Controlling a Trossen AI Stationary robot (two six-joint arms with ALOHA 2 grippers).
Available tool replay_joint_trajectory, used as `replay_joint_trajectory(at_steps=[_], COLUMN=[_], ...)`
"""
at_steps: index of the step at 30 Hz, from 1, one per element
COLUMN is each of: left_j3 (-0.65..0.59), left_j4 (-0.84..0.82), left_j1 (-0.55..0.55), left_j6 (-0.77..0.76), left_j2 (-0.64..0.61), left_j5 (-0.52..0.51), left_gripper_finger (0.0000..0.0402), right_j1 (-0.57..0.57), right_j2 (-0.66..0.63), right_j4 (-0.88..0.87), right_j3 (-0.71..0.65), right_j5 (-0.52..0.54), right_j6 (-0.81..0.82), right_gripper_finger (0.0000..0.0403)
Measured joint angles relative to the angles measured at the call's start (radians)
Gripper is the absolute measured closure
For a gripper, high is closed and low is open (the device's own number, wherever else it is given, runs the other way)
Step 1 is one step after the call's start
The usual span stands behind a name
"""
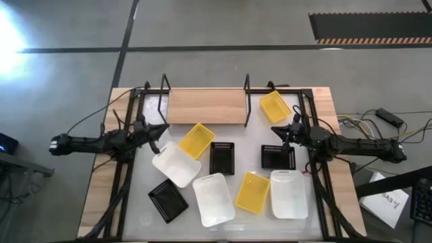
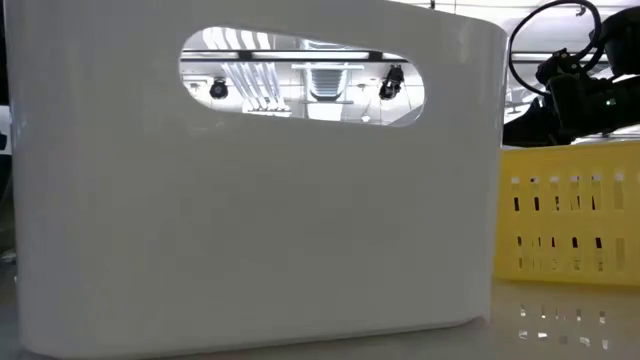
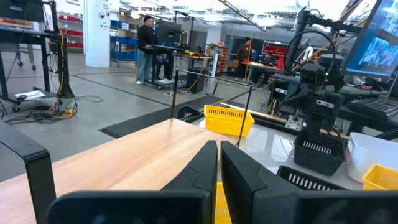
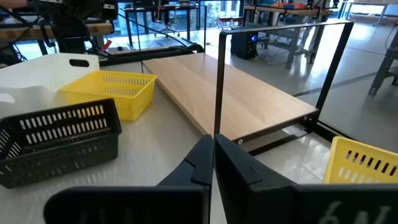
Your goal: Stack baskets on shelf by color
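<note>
The wooden shelf point(image 1: 206, 106) stands bare at the table's far side. Three yellow baskets lie about: one right of the shelf point(image 1: 275, 106), one at its near edge point(image 1: 196, 140), one toward the near side point(image 1: 252, 192). Black baskets point(image 1: 222, 157) point(image 1: 278, 156) point(image 1: 167, 200) and white baskets point(image 1: 177, 163) point(image 1: 214, 198) point(image 1: 289, 194) rest flat on the table. My left gripper point(image 1: 162, 129) point(image 3: 219, 155) is shut and empty by the shelf's near left corner. My right gripper point(image 1: 279, 130) point(image 4: 213, 149) is shut and empty above the right black basket's far side.
The shelf's black wire ends point(image 1: 164, 88) point(image 1: 247, 91) stand upright. In the low view a white basket point(image 2: 250, 180) fills most of the picture, with a yellow basket point(image 2: 570, 215) to its right. People point(image 3: 147, 46) stand in the room far beyond the table.
</note>
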Motion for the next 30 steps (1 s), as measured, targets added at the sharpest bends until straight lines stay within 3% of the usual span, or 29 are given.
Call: replay_joint_trajectory(at_steps=[21,25,30], left_j3=[0.0,0.0,0.0], left_j4=[0.0,0.0,0.0], left_j1=[0.0,0.0,0.0], left_j6=[0.0,0.0,0.0], left_j2=[0.0,0.0,0.0], left_j5=[0.0,0.0,0.0], left_gripper_finger=[0.0398,0.0398,0.0398], right_j1=[0.0,0.0,0.0], right_j2=[0.0,0.0,-0.001], right_j4=[0.0,0.051,0.213], right_j3=[0.0,0.0,0.0], right_j5=[0.0,-0.001,-0.04], right_j6=[-0.005,-0.2,0.01], right_gripper_finger=[0.0394,0.0394,0.0394])
